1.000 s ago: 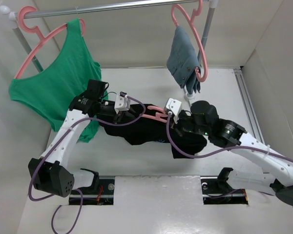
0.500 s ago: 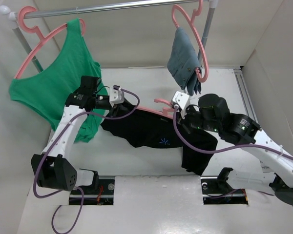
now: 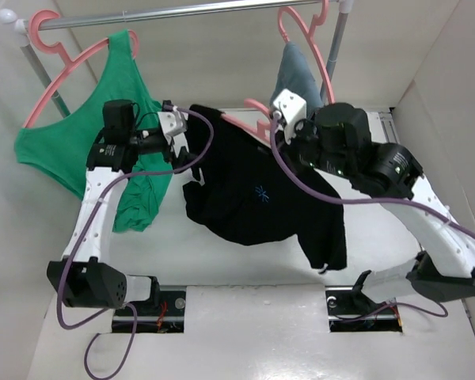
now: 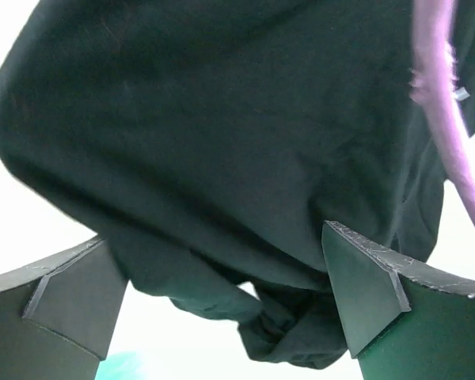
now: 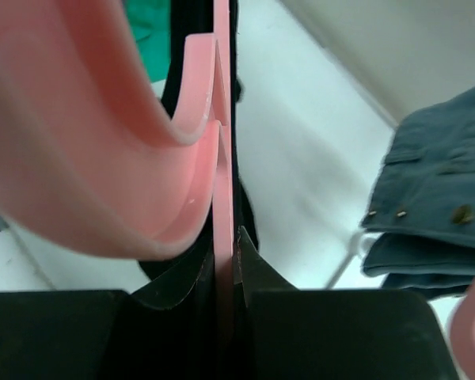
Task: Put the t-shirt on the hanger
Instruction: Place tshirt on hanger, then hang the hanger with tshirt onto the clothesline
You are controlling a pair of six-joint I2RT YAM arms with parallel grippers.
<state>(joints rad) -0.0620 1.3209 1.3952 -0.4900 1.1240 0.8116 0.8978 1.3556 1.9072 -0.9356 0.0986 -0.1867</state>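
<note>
T-shirt (image 3: 253, 198) hangs from the hanger (image 3: 239, 120).
Right gripper (image 5: 226, 273) pinches the hanger tight to hold it up, with the shirt just below it; left gripper (image 4: 218, 269) is wide open beside the shirt, holding nothing.

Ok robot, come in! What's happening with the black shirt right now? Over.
Left jaws open by the t-shirt. Right jaws shut on the hanger, t-shirt hanging off it. Green top close beside left arm. Over.
</note>
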